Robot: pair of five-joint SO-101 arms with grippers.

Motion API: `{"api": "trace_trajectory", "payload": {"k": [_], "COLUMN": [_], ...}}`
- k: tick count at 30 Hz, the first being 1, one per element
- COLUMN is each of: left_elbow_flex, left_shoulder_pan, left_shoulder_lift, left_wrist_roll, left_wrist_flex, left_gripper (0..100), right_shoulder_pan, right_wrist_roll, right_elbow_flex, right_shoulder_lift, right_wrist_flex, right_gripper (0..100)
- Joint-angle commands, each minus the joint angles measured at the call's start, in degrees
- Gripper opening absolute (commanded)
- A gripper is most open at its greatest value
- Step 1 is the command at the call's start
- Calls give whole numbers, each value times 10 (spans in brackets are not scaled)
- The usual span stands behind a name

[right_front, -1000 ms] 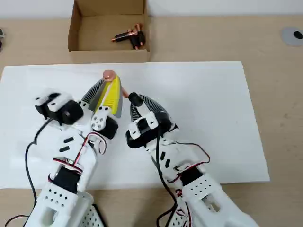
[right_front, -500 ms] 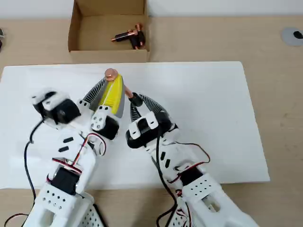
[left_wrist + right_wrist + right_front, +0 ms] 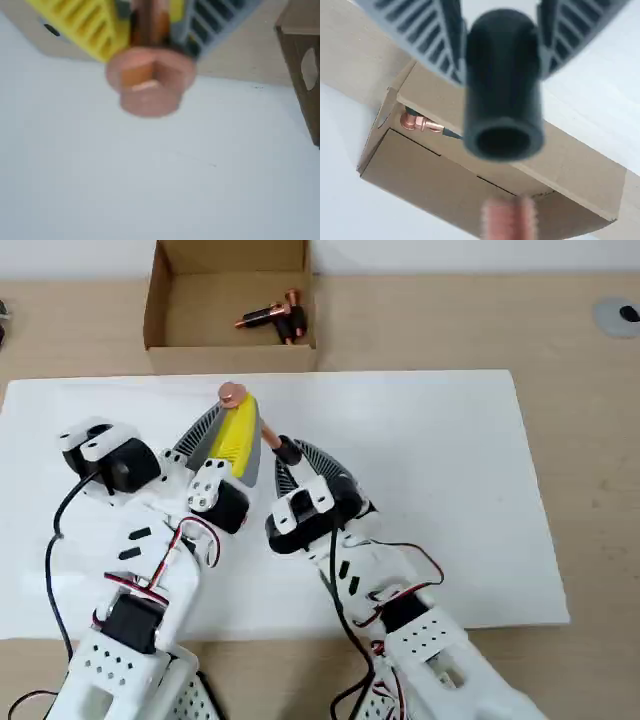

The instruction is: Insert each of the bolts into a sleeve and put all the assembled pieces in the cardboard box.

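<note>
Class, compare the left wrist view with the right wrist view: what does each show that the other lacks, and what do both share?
Left wrist view: the hexagonal head of the bolt, clamped in the left gripper. Right wrist view: the black sleeve in the right gripper, and an assembled piece inside the cardboard box. Shared: the bolt, the cardboard box, the white sheet.

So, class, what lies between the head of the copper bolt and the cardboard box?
Only a bare strip of white sheet, seen in the high view, separates the bolt head from the cardboard box.
</note>
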Motion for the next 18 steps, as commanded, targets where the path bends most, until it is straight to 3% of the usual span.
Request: {"api": "trace_trajectory", "payload": {"k": [1, 18], "left_elbow_flex": [-2, 31], "left_shoulder_pan": [-2, 4], "left_shoulder_lift": [-12, -12], "left_wrist_roll": [3, 18], "left_wrist_flex": [-3, -3], "left_gripper": [7, 7], "right_shoulder_pan": [-4, -3], "right_wrist_roll": [-5, -5], "right_elbow_flex": [-1, -1], "right_shoulder_lift": [-12, -12], "right_wrist_flex": [1, 1], "right_gripper": [10, 10]}}
